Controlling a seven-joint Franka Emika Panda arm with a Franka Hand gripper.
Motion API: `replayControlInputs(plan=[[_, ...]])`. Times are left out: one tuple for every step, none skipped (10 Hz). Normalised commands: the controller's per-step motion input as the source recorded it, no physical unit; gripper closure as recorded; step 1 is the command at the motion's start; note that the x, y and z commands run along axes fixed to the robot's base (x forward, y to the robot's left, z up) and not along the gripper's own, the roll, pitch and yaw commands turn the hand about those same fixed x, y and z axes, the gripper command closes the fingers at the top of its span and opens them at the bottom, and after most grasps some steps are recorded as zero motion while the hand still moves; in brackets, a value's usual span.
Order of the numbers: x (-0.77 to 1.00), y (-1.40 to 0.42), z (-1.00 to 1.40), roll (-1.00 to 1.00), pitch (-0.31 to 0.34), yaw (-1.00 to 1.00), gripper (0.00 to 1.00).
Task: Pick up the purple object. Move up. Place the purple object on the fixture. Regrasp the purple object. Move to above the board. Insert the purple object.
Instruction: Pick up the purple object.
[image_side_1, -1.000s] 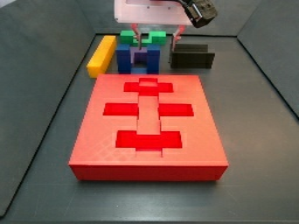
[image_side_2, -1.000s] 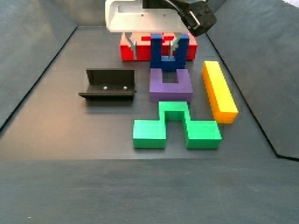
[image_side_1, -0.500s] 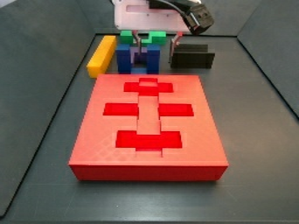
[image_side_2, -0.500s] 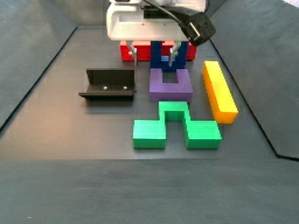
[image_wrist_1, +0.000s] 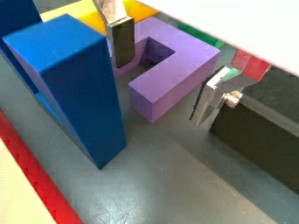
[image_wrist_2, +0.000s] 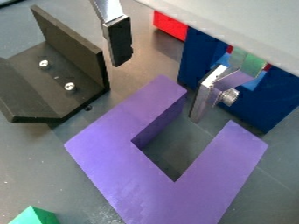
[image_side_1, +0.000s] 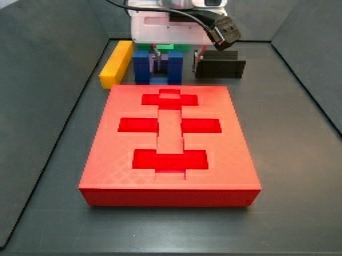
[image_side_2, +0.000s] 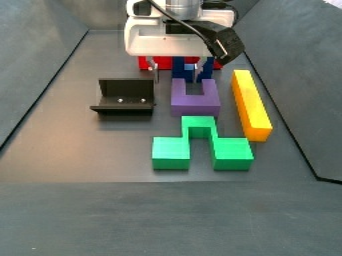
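Note:
The purple object (image_side_2: 197, 94) lies flat on the floor with its prongs pointing away from the green block; it also shows in both wrist views (image_wrist_1: 170, 74) (image_wrist_2: 163, 153). My gripper (image_side_2: 195, 72) hangs low over the end nearest the blue block, open. One finger (image_wrist_1: 121, 39) stands at the outer flank of the prong by the black fixture and the other finger (image_wrist_1: 211, 96) at its inner flank, both a little apart from it. The black fixture (image_side_2: 123, 97) (image_wrist_2: 52, 74) stands beside the purple object. The red board (image_side_1: 171, 140) lies beyond the blue block.
A tall blue block (image_wrist_1: 70, 79) (image_side_2: 187, 60) stands close behind the gripper. A yellow bar (image_side_2: 250, 102) runs along the purple object's other side. A green notched block (image_side_2: 201, 143) lies just past it. Dark walls enclose the floor.
The gripper has come down from above until its open fingers straddle one prong of the purple object. The blocks have not moved.

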Motion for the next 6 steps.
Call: replayControlInputs(plan=[[0.0,0.0,-0.21,0.11,-0.086,0.05,0.0],[0.0,0.0,-0.21,0.12,-0.089,0.05,0.0],[0.0,0.0,-0.21,0.11,-0.084,0.04,0.0],[-0.01,-0.02,-0.16,0.1,-0.076,0.0,0.0],[-0.04,-0.01,-0.16,0.11,-0.07,0.0,0.0],[-0.05,0.0,-0.18,0.13,-0.067,0.0,0.0]])
